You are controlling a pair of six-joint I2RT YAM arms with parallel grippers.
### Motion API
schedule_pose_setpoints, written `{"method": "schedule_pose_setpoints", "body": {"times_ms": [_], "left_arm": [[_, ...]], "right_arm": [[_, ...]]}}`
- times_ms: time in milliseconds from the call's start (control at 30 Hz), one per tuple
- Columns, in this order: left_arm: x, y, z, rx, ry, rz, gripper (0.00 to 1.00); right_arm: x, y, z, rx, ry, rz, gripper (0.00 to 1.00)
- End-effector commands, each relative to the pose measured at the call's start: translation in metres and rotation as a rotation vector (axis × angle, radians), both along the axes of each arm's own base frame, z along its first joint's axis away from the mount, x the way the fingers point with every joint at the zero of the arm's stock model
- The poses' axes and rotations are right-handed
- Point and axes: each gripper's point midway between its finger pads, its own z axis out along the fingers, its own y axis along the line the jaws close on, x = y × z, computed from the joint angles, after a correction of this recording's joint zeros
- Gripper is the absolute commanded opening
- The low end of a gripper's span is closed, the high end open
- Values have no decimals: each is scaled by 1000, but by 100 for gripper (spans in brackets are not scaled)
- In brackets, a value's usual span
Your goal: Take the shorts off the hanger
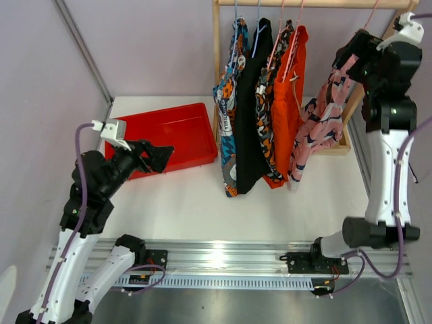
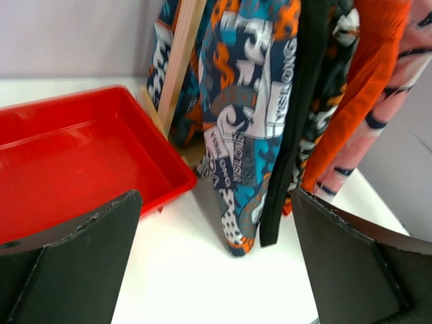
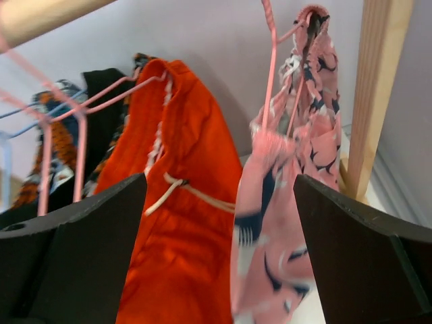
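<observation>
Five pairs of shorts hang from a wooden rail (image 1: pixel 317 3): blue print (image 1: pixel 231 101), black (image 1: pixel 251 115), blotched (image 1: pixel 270 121), plain orange (image 1: pixel 291 101) and pink print (image 1: pixel 324 128). The pink pair (image 3: pixel 283 202) droops from a pink wire hanger (image 3: pixel 270 67), beside the orange pair (image 3: pixel 182 202). My right gripper (image 3: pixel 220 202) is raised in front of these two and open, with both fabrics seen between its fingers and neither pinched. My left gripper (image 2: pixel 216 216) is open high over the table, facing the blue pair (image 2: pixel 250 121), with nothing in it.
A red tray (image 1: pixel 169 138) sits on the white table, left of the rack and just ahead of my left gripper (image 1: pixel 156 156). The rack's wooden posts (image 3: pixel 378 88) and base frame stand close to the right arm. Grey walls close in at the back and left.
</observation>
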Motion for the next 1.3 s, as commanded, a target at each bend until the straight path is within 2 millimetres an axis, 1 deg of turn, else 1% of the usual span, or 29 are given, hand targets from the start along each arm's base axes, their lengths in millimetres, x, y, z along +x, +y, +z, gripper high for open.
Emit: {"method": "schedule_pose_setpoints", "body": {"times_ms": [0,67,100,167,200,233,267,333,367,467,567,633,700,733,800,967,1033,1100,1133,1167,1267], "left_arm": [[4,-8,-9,-11,-43,-39,99],[6,-10,-19,3,-32,-48,99],[9,-10,-27,13,-16,-44,99],[13,-10,-37,28,-5,-38,99],[15,-10,-44,35,8,-39,99],[16,-10,-46,35,10,-37,99],[19,-11,-50,36,17,-40,99],[20,-12,-54,36,25,-42,99],[22,-13,-58,39,34,-42,99],[21,-14,-62,36,43,-46,99],[21,-14,-62,31,37,-47,99],[22,-14,-65,33,40,-49,99],[23,-14,-67,38,44,-46,99],[23,-14,-68,40,50,-45,99],[22,-14,-69,42,51,-48,99],[21,-12,-77,51,70,-41,99],[21,-11,-76,52,66,-37,99],[21,-12,-76,50,63,-39,99],[21,-12,-79,51,65,-40,99],[21,-12,-79,47,63,-39,99],[23,-13,-87,51,87,-42,99]], "right_arm": [[18,-16,57,-87,-165,-69,97],[34,-22,60,-121,-163,-88,97],[46,-24,62,-128,-166,-96,97],[58,-27,61,-132,-161,-111,97],[60,-28,67,-128,-176,-114,97],[72,-28,58,-126,-160,-113,96],[77,-27,58,-119,-170,-113,95],[87,-27,51,-118,-161,-118,90],[89,-28,51,-117,-163,-135,88],[96,-26,42,-117,-142,-141,88],[98,-27,32,-121,-109,-162,88],[100,-28,21,-122,-78,-169,88],[100,-29,15,-129,-64,-179,87],[103,-29,4,-135,-42,-184,87],[103,-34,-2,-143,-25,-208,87],[108,-47,-30,-147,49,-281,83],[111,-50,-33,-144,45,-284,83],[115,-51,-39,-146,50,-284,81],[117,-51,-37,-148,40,-283,79],[117,-52,-36,-147,36,-286,76],[123,-51,-33,-151,17,-282,59]]}}
